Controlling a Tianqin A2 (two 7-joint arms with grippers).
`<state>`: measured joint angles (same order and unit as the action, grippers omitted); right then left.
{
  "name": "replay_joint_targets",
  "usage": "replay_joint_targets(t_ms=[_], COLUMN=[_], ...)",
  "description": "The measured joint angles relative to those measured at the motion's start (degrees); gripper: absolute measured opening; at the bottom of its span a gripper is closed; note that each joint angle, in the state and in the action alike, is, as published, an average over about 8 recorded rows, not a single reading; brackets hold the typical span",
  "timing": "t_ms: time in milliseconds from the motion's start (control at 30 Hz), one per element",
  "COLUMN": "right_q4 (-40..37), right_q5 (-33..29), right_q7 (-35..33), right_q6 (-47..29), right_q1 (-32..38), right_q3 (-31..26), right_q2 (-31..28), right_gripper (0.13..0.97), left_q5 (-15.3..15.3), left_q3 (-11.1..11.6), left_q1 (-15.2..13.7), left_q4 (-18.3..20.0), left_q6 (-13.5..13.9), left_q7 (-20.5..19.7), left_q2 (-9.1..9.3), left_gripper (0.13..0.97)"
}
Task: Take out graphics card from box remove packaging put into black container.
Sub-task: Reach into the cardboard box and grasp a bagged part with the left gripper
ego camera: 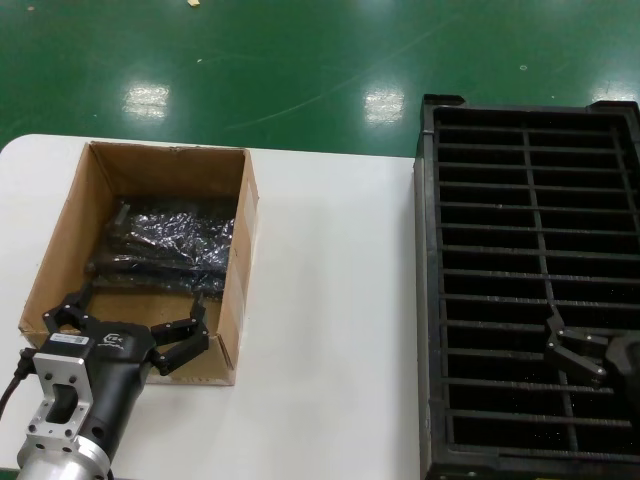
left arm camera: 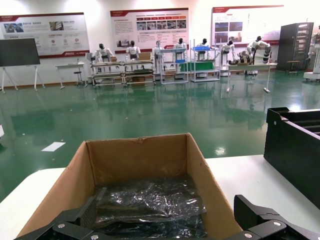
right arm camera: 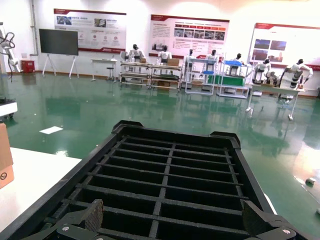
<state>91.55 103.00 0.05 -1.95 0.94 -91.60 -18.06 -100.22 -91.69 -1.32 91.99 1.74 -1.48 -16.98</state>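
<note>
The graphics card (ego camera: 160,265) is lying flat on the floor of the cardboard box (ego camera: 60,235), sealed inside its shiny, crinkled bubble bag (ego camera: 185,235); only dark long shapes are showing through the plastic, so I cannot tell which end is carrying the bracket. I am judging the card itself as stiff, light and fragile, while the bag around it is looking soft and slippery, likely to slide or bunch under my fingers. I am thinking the safest hold is across a long edge of the wrapped card, pinching through the plastic onto the rigid board rather than onto loose film, and lifting it level so it is not scraping the carton walls.

My left gripper (ego camera: 135,325) is hovering over the near wall of the box with its fingers (ego camera: 190,330) spread wide and nothing between them; in the left wrist view the bag (left arm camera: 150,205) is sitting just beyond them, inside the carton (left arm camera: 140,160).

The box is standing on the left part of the white table (ego camera: 330,300). The black slotted crate (ego camera: 530,290) is standing to the right, well apart from it. My right gripper (ego camera: 580,357) is waiting above the crate's near slots, spread apart and carrying nothing, with the ribs (right arm camera: 170,180) stretching away ahead of it.
</note>
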Motion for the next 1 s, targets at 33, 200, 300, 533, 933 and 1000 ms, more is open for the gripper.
replay_joint_targets(t_ms=[33,200,300,533,933,1000], right_q4=[0.0,0.0,0.0,0.0,0.0,0.0], right_q5=[0.0,0.0,0.0,0.0,0.0,0.0], right_q7=[0.0,0.0,0.0,0.0,0.0,0.0], right_q6=[0.0,0.0,0.0,0.0,0.0,0.0], right_q1=[0.0,0.0,0.0,0.0,0.0,0.0], right_q3=[0.0,0.0,0.0,0.0,0.0,0.0], right_q2=[0.0,0.0,0.0,0.0,0.0,0.0], right_gripper=[0.966,0.966,0.966,0.966,0.966,0.966], left_q5=[0.0,0.0,0.0,0.0,1.0,1.6], left_q3=[0.0,0.0,0.0,0.0,4.0,4.4], left_q1=[0.0,0.0,0.0,0.0,-4.8,-7.6], left_q4=[0.0,0.0,0.0,0.0,-2.6,-4.4], left_q6=[0.0,0.0,0.0,0.0,10.2,12.9], left_q7=[0.0,0.0,0.0,0.0,14.3,18.5], left_q2=[0.0,0.0,0.0,-0.03,-6.47,-8.83], left_gripper=[0.966,0.966,0.966,0.966,0.966,0.966])
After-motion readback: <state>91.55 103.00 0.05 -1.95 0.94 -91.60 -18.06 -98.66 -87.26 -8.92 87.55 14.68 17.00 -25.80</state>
